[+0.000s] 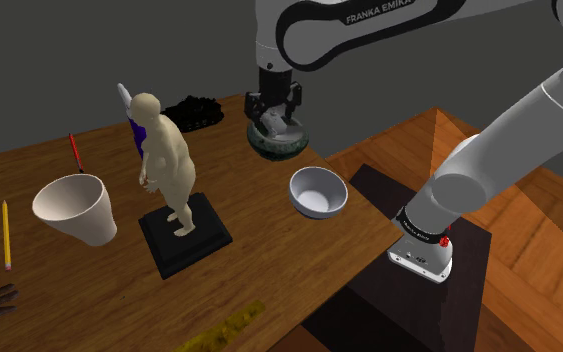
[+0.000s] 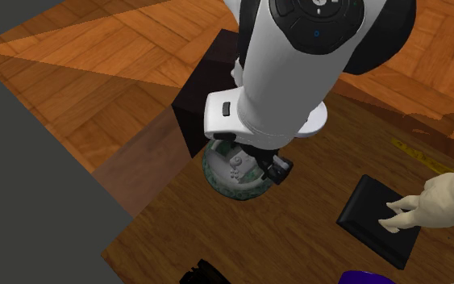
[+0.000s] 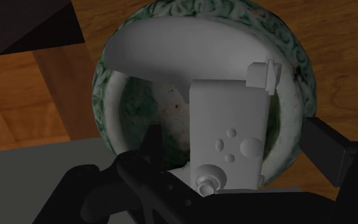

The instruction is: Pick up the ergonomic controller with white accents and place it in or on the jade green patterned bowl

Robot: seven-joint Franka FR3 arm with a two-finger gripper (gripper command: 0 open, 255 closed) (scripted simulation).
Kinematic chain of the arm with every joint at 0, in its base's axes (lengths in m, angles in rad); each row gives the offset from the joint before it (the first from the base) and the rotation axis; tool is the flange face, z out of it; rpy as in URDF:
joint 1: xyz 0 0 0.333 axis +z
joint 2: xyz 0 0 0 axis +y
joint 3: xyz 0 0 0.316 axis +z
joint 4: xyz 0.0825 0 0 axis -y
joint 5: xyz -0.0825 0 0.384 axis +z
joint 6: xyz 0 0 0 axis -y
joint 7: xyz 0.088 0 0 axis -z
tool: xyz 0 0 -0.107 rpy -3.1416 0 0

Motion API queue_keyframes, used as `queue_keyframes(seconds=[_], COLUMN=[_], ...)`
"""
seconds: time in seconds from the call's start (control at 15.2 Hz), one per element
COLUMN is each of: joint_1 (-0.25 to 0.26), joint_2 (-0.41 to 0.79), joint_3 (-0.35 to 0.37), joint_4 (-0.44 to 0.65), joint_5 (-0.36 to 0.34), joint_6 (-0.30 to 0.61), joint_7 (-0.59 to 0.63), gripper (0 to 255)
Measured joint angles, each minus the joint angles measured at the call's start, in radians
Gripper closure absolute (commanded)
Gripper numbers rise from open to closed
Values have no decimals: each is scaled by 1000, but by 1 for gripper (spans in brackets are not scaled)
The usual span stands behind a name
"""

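Observation:
The green patterned bowl (image 1: 281, 146) stands near the far edge of the wooden table (image 1: 269, 250), directly under my gripper (image 1: 275, 118). In the wrist view the pale grey controller (image 3: 228, 137), with round buttons and a small stick, lies inside the bowl (image 3: 292, 51), leaning on its rim. My gripper (image 3: 231, 130) is open: its black fingers (image 3: 151, 143) stand apart, with a gap on each side of the controller. The second exterior view shows the controller (image 2: 237, 168) resting in the bowl (image 2: 215, 179) below the hand.
A plain white bowl (image 1: 318, 192) sits close to the green one. A beige figurine (image 1: 167, 160) on a black base, a white cup (image 1: 74, 208), a yellow pencil (image 1: 7, 235) and a red pen (image 1: 76, 153) lie further along. The table edge and the dark stand (image 1: 389, 290) are nearby.

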Motion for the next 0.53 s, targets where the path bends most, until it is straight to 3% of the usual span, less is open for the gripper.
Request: queue_keyframes(seconds=[0.26, 0.53], joint_1=[0, 0], joint_2=[-23, -26], joint_3=[-5, -6], joint_4=[77, 86], joint_5=[7, 8], joint_6=[-98, -110], joint_7=[-7, -8], gripper=[0, 0])
